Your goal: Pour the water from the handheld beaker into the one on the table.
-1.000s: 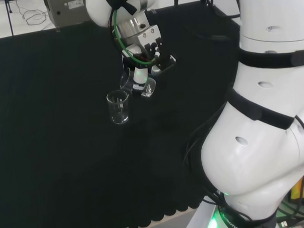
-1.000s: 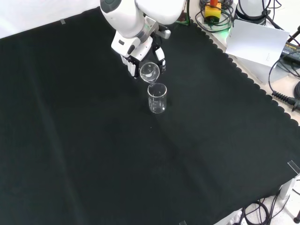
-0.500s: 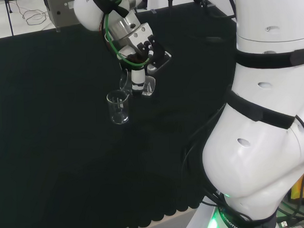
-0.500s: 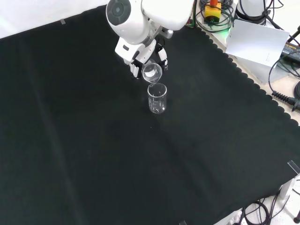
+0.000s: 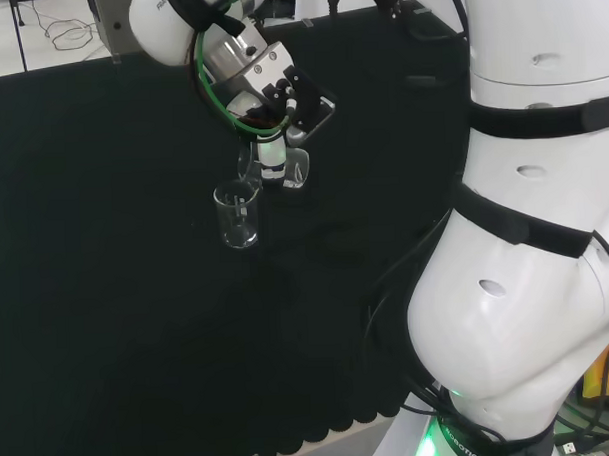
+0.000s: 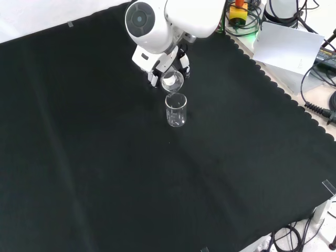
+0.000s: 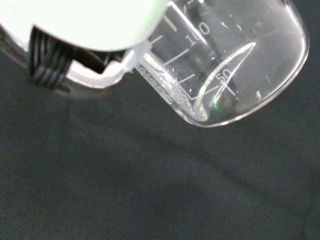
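Note:
A small clear beaker [image 5: 236, 215] [image 6: 176, 110] stands upright on the black cloth. Just above and beside its rim the hand [image 5: 272, 101] [image 6: 159, 61] is shut on a second clear beaker [image 5: 280, 171] [image 6: 171, 81], tipped steeply with its mouth toward the standing one. In the wrist view the held beaker [image 7: 225, 65] lies tilted with printed marks on its wall, and a white part of the hand [image 7: 95, 30] covers its upper side. I cannot tell how much water is in either beaker.
The arm's big white links [image 5: 530, 230] stand at the right of the head view. Beyond the cloth's scalloped edge in the front view lie a white sheet [image 6: 289, 44] and cables [image 6: 317, 79]. A grey box [image 5: 127, 19] stands behind the cloth.
The arm's upper link has swung left in the head view and the hand has rotated, tipping the held beaker further. The standing beaker has not moved.

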Motion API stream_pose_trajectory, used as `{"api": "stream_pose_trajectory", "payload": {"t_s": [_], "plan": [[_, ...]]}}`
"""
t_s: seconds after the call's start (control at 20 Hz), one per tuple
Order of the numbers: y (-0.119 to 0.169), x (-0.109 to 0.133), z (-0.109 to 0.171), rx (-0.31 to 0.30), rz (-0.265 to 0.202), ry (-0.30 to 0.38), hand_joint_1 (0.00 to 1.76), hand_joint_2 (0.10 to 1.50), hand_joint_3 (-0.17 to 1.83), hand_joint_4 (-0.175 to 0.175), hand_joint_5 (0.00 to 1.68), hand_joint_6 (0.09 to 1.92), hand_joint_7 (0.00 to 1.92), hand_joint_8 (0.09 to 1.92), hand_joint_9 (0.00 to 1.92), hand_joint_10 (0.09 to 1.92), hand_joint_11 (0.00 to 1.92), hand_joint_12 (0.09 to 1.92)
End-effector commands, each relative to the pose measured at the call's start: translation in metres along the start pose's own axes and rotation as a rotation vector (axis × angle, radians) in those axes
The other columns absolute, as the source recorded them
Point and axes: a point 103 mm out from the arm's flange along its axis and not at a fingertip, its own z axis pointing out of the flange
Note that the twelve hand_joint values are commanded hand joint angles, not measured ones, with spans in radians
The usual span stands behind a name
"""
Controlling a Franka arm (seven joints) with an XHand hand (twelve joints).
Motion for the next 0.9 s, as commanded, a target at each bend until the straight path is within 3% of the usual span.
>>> {"api": "stream_pose_trajectory", "payload": {"t_s": [0.05, 0.55, 0.9], "plan": [[0.0015, 0.0077, -0.0043, 0.028, 0.018, -0.044, 1.30, 0.55, 0.95, -0.175, 1.14, 1.01, 1.21, 0.99, 1.56, 0.83, 1.16, 0.83], [0.0025, 0.0152, -0.0095, 0.097, 0.074, -0.133, 1.30, 0.55, 0.96, -0.175, 1.14, 1.01, 1.21, 0.99, 1.56, 0.84, 1.16, 0.83], [0.0028, 0.0160, -0.0133, 0.115, 0.092, -0.152, 1.30, 0.55, 0.96, -0.175, 1.14, 1.02, 1.21, 1.00, 1.55, 0.84, 1.16, 0.83]]}}
